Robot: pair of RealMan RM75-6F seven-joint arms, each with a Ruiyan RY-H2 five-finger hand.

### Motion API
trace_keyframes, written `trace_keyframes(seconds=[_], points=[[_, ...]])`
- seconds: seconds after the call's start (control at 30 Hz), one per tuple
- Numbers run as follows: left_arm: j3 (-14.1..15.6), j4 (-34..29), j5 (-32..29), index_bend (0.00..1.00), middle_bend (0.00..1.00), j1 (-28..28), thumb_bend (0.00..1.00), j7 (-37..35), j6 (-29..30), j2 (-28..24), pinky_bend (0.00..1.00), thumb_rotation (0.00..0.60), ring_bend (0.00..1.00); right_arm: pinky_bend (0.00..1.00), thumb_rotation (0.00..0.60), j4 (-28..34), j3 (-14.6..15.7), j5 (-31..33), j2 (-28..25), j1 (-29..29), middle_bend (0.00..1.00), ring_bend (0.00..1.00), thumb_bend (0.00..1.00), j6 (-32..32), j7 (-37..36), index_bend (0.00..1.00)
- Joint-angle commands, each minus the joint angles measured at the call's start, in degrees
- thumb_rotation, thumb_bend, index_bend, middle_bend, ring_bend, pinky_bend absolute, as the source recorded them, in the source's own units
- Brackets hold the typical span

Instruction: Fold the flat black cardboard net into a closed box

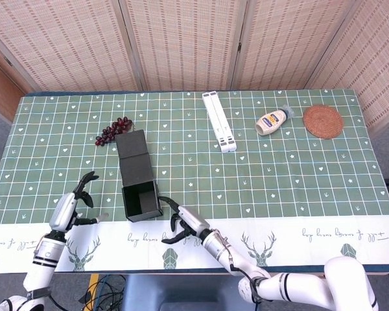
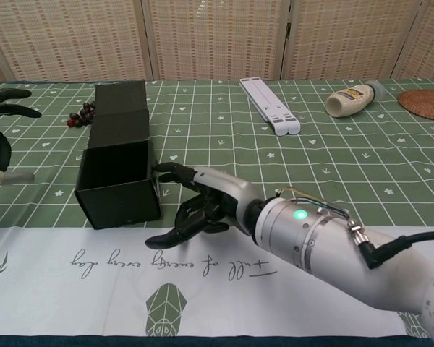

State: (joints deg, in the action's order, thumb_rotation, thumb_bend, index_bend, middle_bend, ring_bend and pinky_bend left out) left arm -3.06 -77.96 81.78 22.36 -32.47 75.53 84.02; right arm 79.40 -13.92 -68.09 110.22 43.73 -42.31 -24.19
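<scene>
Black cardboard box (image 1: 140, 190) sitting open near bench (image 1: 279, 175) front edge.
Left robot hand (image 1: 82, 197), right robot hand (image 1: 179, 223) hovering spread, empty; fold lid squarely, bracing walls.

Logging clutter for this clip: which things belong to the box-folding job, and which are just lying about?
Job: black cardboard box, left hand, right hand.
Lying about: grapes, white folding stand, squeeze bottle, woven coaster.
</scene>
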Motion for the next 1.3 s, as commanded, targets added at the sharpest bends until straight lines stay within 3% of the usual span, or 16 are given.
trace_keyframes(seconds=[0.03,0.27,0.4,0.6,0.7,1.2,1.3], points=[[-0.04,-0.82,-0.20,0.05,0.16,-0.10,0.12,-1.01,-1.21,-0.61,0.53,0.600,0.58,1.00,0.600,1.67,0.24,-1.54,-0.94,-0.09,0.00,0.61,0.04,0.21,-0.59,0.00],[1.36,-2.83,-0.15,0.00,0.05,1.06,0.12,-4.18,-7.86,-3.18,0.53,0.600,0.55,1.00,0.600,11.08,-0.61,-6.65,-8.32,-1.29,0.00,0.61,0.04,-2.27,-1.70,0.00],[1.77,-1.90,-0.04,0.00,0.00,3.61,0.12,-8.93,-14.62,-3.87,0.54,0.600,0.54,1.00,0.600,17.09,-3.92,-8.72,-15.61,-1.55,0.00,0.61,0.04,-4.96,-0.20,0.00],[1.12,3.05,2.48,0.00,0.00,8.38,0.12,-15.69,-21.08,-2.07,0.61,0.600,0.53,1.00,0.600,22.01,-8.16,-6.58,-23.44,-2.40,0.00,0.61,0.04,-8.12,2.63,0.00],[0.66,4.86,3.10,0.00,0.00,10.20,0.12,-19.69,-23.14,-0.71,0.62,0.600,0.53,1.00,0.600,23.25,-8.63,-5.35,-25.45,-3.07,0.00,0.61,0.04,-9.23,2.90,0.00],[0.81,10.68,3.81,0.00,0.00,11.65,0.12,-29.87,-23.26,4.68,0.61,0.600,0.55,1.00,0.600,20.66,-5.33,-4.33,-25.77,-3.67,0.01,0.61,0.04,-10.06,0.31,0.00],[0.34,11.55,2.74,0.10,0.09,10.98,0.12,-30.08,-22.35,6.30,0.61,0.600,0.57,1.00,0.600,19.03,-4.39,-3.70,-25.00,-3.47,0.02,0.61,0.04,-9.37,0.03,0.00]])
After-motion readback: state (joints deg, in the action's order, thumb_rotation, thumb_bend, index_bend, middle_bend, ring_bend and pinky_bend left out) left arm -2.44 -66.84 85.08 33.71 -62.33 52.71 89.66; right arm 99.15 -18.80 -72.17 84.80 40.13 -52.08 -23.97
